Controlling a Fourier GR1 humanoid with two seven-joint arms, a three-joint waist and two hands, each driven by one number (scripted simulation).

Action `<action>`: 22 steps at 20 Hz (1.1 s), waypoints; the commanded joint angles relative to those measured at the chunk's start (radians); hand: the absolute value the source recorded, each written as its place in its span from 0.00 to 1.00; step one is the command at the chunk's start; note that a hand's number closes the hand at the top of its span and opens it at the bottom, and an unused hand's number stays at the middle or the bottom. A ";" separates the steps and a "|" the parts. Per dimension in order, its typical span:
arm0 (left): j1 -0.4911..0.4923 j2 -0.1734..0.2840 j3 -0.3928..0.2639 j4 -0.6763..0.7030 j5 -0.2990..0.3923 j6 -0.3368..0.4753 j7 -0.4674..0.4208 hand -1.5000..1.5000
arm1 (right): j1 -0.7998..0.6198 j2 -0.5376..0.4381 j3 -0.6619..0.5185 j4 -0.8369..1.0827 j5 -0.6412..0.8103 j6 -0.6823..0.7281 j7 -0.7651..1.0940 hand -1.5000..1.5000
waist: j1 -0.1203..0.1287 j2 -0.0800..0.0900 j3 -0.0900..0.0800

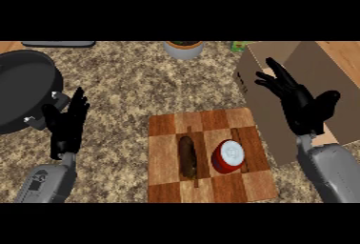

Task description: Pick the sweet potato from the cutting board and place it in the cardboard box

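A long brown sweet potato (187, 157) lies lengthwise on the checkered wooden cutting board (211, 188), left of the board's middle. The cardboard box (309, 66) stands at the upper right, its side close to the board's right edge. My right hand (301, 106) is open, fingers up, in front of the box and to the right of the board. At the view's left my left hand (66, 125) rests open with fingers up, well left of the board. Neither hand touches the sweet potato.
A red object with a white top (228, 156) sits on the board just right of the sweet potato. A black pan (25, 88) fills the upper left. A grey pot with a plant (184, 48) stands at the back, a green item (241, 45) beside it.
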State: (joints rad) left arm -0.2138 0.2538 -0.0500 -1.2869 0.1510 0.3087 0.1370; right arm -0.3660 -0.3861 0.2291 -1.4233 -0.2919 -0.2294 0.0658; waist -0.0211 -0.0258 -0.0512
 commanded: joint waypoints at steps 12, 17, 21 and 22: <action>-0.087 0.162 -0.151 -0.157 -0.080 -0.292 -0.180 0.50 | -0.385 -0.256 0.434 -0.300 0.673 0.085 0.446 0.00 | 0.005 -0.002 0.043; -0.061 0.193 -0.136 -0.192 -0.073 -0.327 -0.217 0.50 | -0.472 -0.246 0.600 -0.386 0.784 0.304 0.573 0.00 | 0.026 0.011 0.047; -0.064 0.165 -0.154 -0.190 -0.096 -0.312 -0.212 0.50 | -0.568 -0.127 0.667 -0.415 0.762 0.512 0.787 0.00 | 0.024 0.017 0.048; -0.064 0.152 -0.158 -0.169 -0.103 -0.303 -0.225 0.50 | -0.613 -0.125 0.663 -0.392 0.723 0.594 0.824 0.00 | 0.024 0.017 0.046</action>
State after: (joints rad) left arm -0.2728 0.4199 -0.2050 -1.4713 0.0599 0.0014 -0.0720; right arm -0.8822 -0.5669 0.8413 -1.8097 0.4503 0.1736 0.7381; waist 0.0015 -0.0151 -0.0054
